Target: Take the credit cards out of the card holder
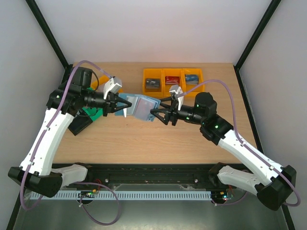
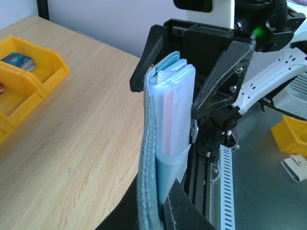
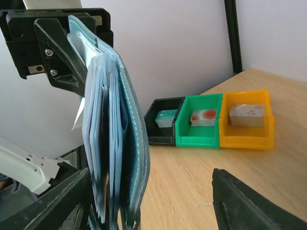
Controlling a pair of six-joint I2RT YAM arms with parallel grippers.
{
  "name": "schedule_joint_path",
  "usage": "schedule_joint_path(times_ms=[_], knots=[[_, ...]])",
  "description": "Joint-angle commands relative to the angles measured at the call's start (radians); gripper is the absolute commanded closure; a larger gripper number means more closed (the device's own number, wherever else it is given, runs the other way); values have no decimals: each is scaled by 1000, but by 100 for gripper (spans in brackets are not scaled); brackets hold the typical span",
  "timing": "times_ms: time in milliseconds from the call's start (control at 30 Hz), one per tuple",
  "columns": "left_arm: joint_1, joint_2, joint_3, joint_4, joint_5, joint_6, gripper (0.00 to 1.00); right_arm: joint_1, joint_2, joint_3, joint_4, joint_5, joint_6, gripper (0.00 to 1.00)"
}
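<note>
While it is hanging in the air over the middle of the table (image 1: 192, 139), the card holder (image 1: 143, 108) is lying with its long axis running from one arm to the other, its pale pocketed face turned upward. The left claw (image 1: 123, 106) is clamping tight on its left end. The right claw (image 1: 154, 111) is standing open, its fingers straddling the right end. Pale cards (image 2: 175, 110) are sitting tucked in the pockets.
</note>
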Motion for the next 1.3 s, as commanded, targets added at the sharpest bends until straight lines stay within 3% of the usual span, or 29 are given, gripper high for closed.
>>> schedule_joint_path(times_ms=[0,267,533,600,767,800,833,900,933,1167,1267], knots=[[0,-14,19,-14,68,25,98,2,44,21,91,-76,54,35],[1,-5,13,-26,96,47,98,25,109,28,199,-51,91,46],[0,13,-19,11,91,23,98,102,212,99,226,-57,74,51],[0,15,-26,22,83,16,98,116,227,112,225,-48,75,59],[1,17,-53,43,66,6,97,126,240,127,223,-3,109,98],[0,16,-63,56,48,-7,88,127,240,129,220,13,122,98],[-1,15,-74,74,23,-24,70,127,242,133,214,34,135,98],[-7,15,-96,101,-36,-41,16,128,254,151,191,83,158,98],[-12,14,-105,112,-71,-47,3,132,263,163,164,113,165,98],[-70,29,-147,183,-305,-59,3,163,293,204,124,156,180,98],[-80,35,-163,189,-331,-48,20,165,279,195,136,131,175,99]])
